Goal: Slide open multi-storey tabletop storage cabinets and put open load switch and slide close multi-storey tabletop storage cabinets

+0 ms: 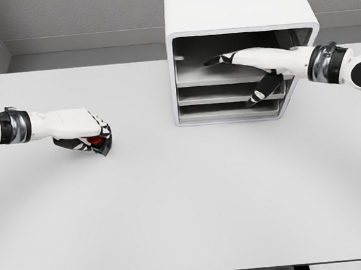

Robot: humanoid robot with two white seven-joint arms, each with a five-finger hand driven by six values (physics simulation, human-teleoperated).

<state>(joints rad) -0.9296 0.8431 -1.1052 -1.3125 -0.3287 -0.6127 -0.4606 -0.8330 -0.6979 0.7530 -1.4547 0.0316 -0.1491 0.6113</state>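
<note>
A white multi-storey storage cabinet (241, 16) stands at the back of the table, right of the middle, its front showing grey shelves. My right hand (238, 73) reaches from the right into the top storey, fingers stretched out flat and the thumb hanging down over the shelf below; it holds nothing. At the left, my left hand (95, 139) is curled just above the table around a small red and teal object, the load switch (95, 141), mostly hidden by the fingers.
The grey-white table (186, 204) spreads wide in front of the cabinet. A grey wall runs behind the table's far edge.
</note>
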